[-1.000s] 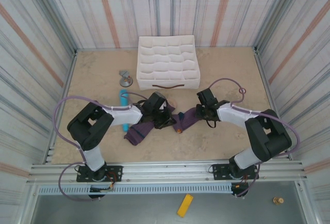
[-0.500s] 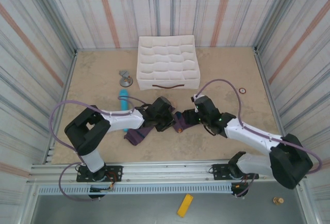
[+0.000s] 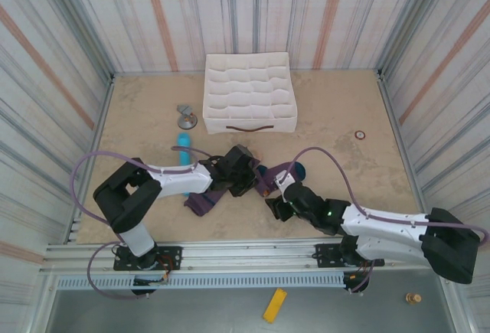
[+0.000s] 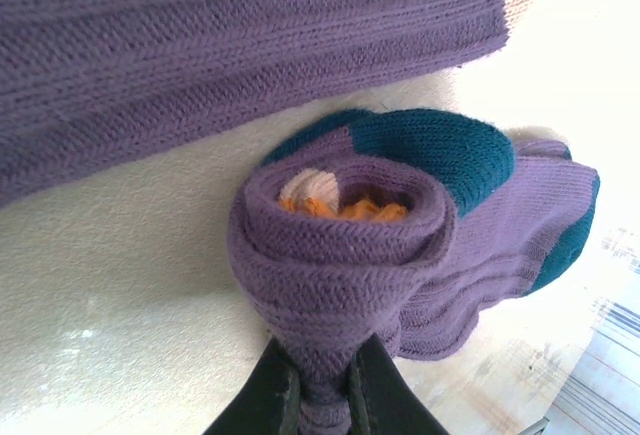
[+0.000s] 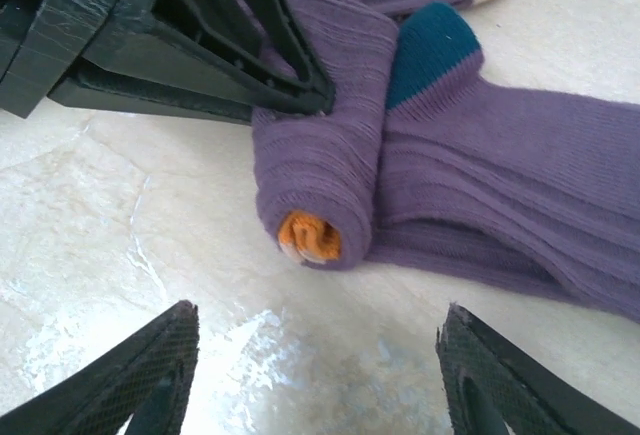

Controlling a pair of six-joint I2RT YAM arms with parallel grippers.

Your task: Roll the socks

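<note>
1. The left gripper is pinching the roll begun in the socks, jaws narrow on the knit, at the middle of the table.
2. The right gripper is hovering at 5 o'clock of the roll, jaws standing wide, holding nothing.
3. Unrolled purple length is trailing toward 3 o'clock, its teal toe showing, and toward 8 o'clock.
4. Rolling seems partly done. Next, I judge, the right gripper should be closing on the roll while the left is letting go.

purple socks w/ teal, orange
</note>
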